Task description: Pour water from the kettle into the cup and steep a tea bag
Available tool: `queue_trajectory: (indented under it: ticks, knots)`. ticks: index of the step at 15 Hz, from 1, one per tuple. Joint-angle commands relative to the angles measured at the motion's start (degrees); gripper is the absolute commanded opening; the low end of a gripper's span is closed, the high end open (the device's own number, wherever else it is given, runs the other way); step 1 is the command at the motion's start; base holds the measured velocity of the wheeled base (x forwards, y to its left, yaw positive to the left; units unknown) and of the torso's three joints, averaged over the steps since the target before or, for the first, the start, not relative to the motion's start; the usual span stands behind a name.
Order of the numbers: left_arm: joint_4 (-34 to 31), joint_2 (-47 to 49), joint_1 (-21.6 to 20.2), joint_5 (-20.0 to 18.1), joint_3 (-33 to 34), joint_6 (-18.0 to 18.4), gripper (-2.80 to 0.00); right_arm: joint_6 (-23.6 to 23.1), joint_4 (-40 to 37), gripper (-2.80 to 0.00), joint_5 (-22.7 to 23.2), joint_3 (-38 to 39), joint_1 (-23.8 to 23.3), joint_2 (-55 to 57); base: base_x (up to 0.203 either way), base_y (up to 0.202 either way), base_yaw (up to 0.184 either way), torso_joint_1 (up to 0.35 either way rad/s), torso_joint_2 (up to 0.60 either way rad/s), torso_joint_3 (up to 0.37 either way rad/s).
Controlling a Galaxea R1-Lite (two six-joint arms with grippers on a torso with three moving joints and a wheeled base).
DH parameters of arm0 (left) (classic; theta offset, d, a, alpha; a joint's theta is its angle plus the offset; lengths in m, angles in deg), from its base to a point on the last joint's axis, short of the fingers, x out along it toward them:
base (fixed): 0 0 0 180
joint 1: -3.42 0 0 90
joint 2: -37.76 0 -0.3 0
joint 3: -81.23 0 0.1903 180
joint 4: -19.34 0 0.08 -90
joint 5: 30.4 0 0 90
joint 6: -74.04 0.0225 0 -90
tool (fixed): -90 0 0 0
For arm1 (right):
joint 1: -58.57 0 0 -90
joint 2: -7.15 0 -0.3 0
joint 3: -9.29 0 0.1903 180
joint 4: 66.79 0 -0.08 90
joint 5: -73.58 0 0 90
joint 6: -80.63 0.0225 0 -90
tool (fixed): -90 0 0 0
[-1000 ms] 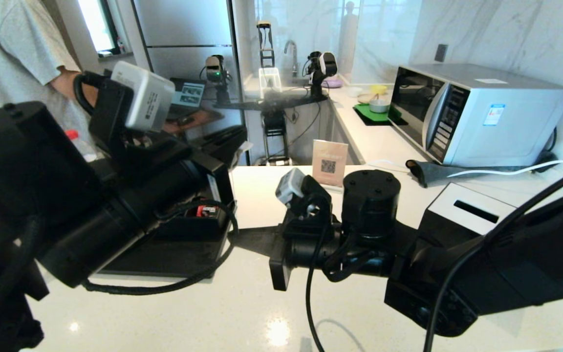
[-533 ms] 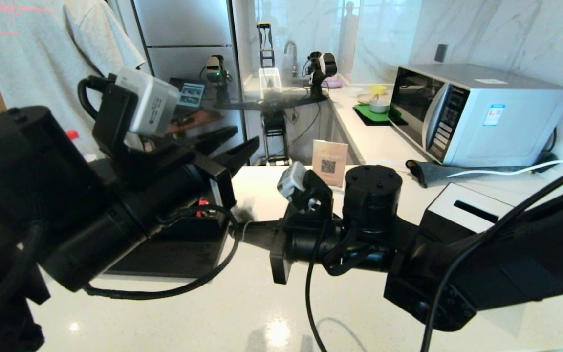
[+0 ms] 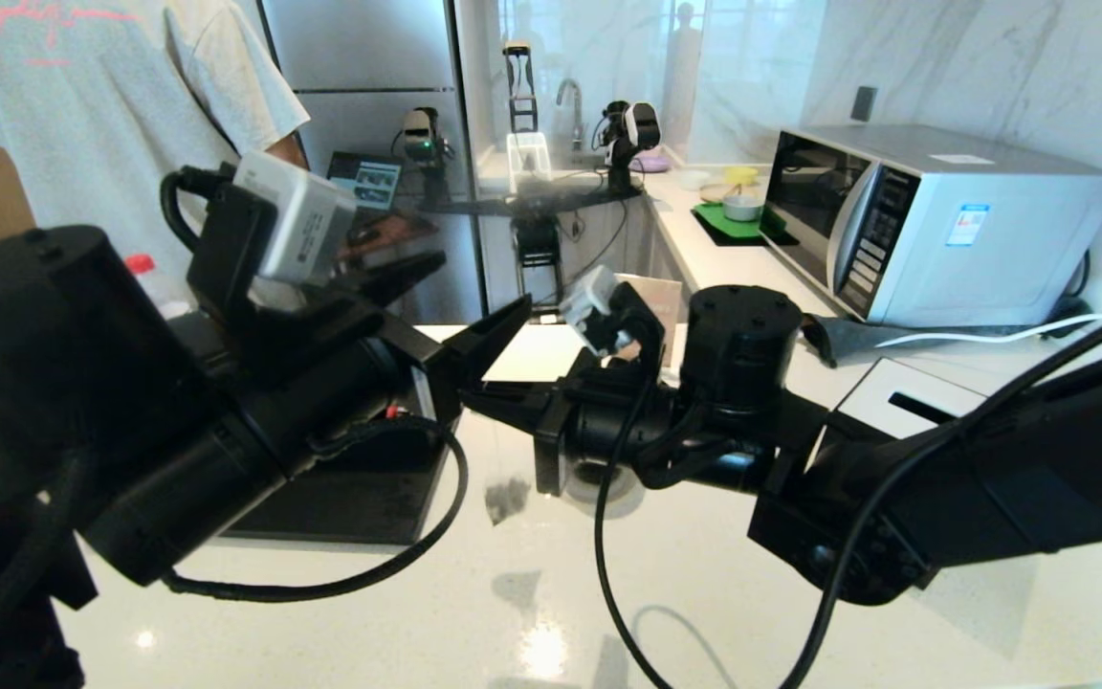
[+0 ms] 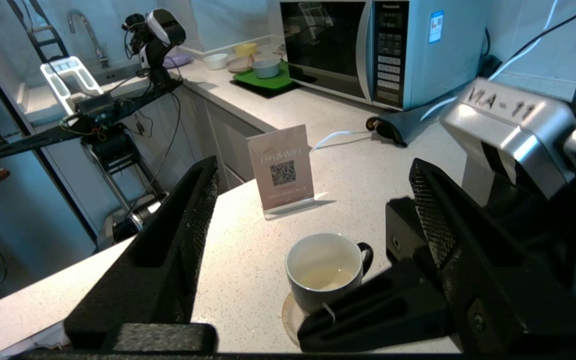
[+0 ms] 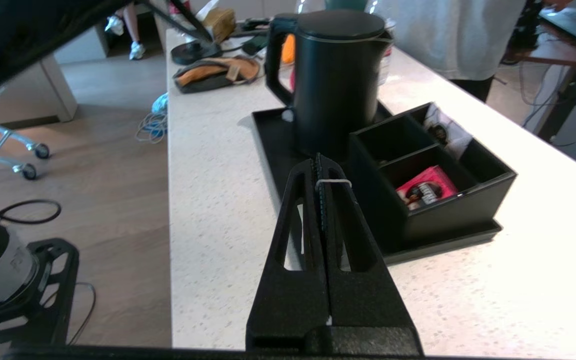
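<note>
The cup (image 4: pixel 325 272), black with a white inside, stands on a round coaster and holds pale yellowish water (image 4: pixel 325 276). My right gripper (image 3: pixel 476 397) is shut on the thin string (image 5: pixel 333 181) of the tea bag (image 3: pixel 506 500). The bag hangs free over the counter, left of the cup. My left gripper (image 3: pixel 474 287) is open and empty, raised just above the right gripper's tip, with the cup showing between its fingers (image 4: pixel 178 240). The kettle (image 5: pixel 338 75) stands upright on the black tray (image 5: pixel 273 135), its lid on.
A black organizer holding a red packet (image 5: pixel 425 187) sits on the tray beside the kettle. A QR sign (image 4: pixel 282 172) stands behind the cup. A microwave (image 3: pixel 934 220) and a white box (image 3: pixel 914 407) are at the right. A person (image 3: pixel 111 96) stands at the far left.
My left gripper has opened. The right gripper has lifted, and the tea bag now hangs in view below it on its string.
</note>
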Motion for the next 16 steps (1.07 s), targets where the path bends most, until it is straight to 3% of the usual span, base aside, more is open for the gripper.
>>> queue_trajectory:
  ticks: [1,7,14,16]
  knots:
    - [0.66,-0.18,-0.12,0.08,1.42,0.0,0.0,0.01,0.09,-2.8,0.19,-1.39,-1.26,-0.14,0.0,0.0,0.0,0.0,0.0,0.0]
    - [0.92,-2.38,-1.89,5.05,10.35,-0.25,0.0,0.01,-1.09,-2.8,0.11,-5.4,-5.77,-0.14,0.0,0.0,0.0,0.0,0.0,0.0]
    - [0.95,-9.61,-10.1,6.22,23.25,-0.2,0.0,-0.17,-0.83,-2.8,0.1,-6.15,-11.22,-0.53,0.0,0.0,0.0,0.0,0.0,0.0]
    - [0.94,-12.87,-14.3,6.95,26.51,-0.22,0.0,-0.17,-1.01,-2.8,0.1,-7.56,-12.78,-0.27,0.0,0.0,0.0,0.0,0.0,0.0]
